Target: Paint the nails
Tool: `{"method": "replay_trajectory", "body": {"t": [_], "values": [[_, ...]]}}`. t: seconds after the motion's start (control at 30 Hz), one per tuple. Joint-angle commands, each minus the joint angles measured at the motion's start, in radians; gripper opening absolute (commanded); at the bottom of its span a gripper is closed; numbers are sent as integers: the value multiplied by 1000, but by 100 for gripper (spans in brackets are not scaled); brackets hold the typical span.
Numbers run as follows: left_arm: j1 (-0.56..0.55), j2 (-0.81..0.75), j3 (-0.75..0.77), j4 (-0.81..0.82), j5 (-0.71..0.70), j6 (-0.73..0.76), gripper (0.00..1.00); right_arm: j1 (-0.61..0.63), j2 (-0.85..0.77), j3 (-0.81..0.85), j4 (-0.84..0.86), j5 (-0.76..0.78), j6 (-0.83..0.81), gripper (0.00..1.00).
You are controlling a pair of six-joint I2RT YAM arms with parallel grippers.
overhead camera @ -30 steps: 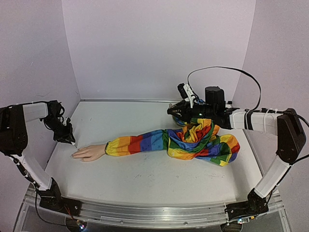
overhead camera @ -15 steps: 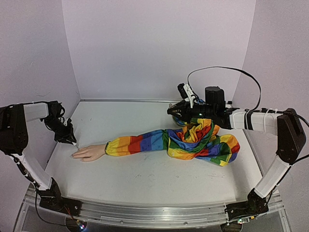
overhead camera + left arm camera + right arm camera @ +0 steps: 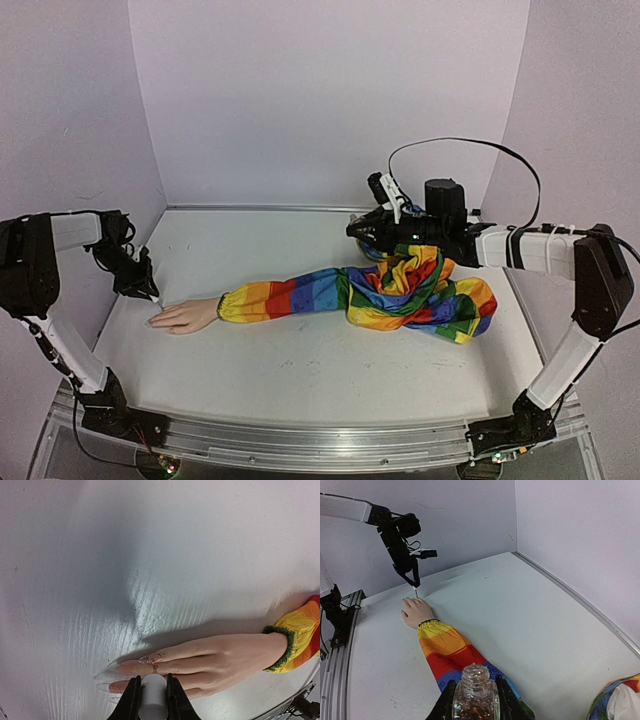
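Observation:
The pale mannequin hand [image 3: 186, 316] lies flat at the left, at the end of the rainbow-striped sleeve [image 3: 330, 290]. In the left wrist view its long nails [image 3: 150, 658] point left; one carries glitter. My left gripper [image 3: 153, 679] is shut on a white brush cap [image 3: 152, 702] just above the fingers. In the top view it [image 3: 148, 290] hovers by the fingertips. My right gripper [image 3: 475, 685] is shut on a small clear glass bottle [image 3: 475, 702] of glitter polish, open-topped and upright, held above the sleeve's bunched end [image 3: 420, 285].
White walls close the table on the left, back and right. The sleeve [image 3: 447, 647] runs across the middle. A metal rail [image 3: 300, 445] edges the front. A black cable [image 3: 470, 145] loops above the right arm.
My left gripper has shifted very slightly beside the fingertips. The right arm and bottle have not moved.

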Motion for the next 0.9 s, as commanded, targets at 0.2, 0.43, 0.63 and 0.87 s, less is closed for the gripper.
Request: {"method": "replay_trajectory", "body": {"t": [0.2,0.43,0.63,0.87], "values": [[4,18,21,13,11,5,0,-4,-8,43,41,-25,-8,0],[4,17,23,13,-11,5,0,-3,-7,45,41,-24,-9,0],[4,11,20,6,-61,5,0,-4,-6,46,42,-26,-8,0],[5,-22,12,4,-89,2,0,-4,-6,46,41,-30,-6,0]]}}
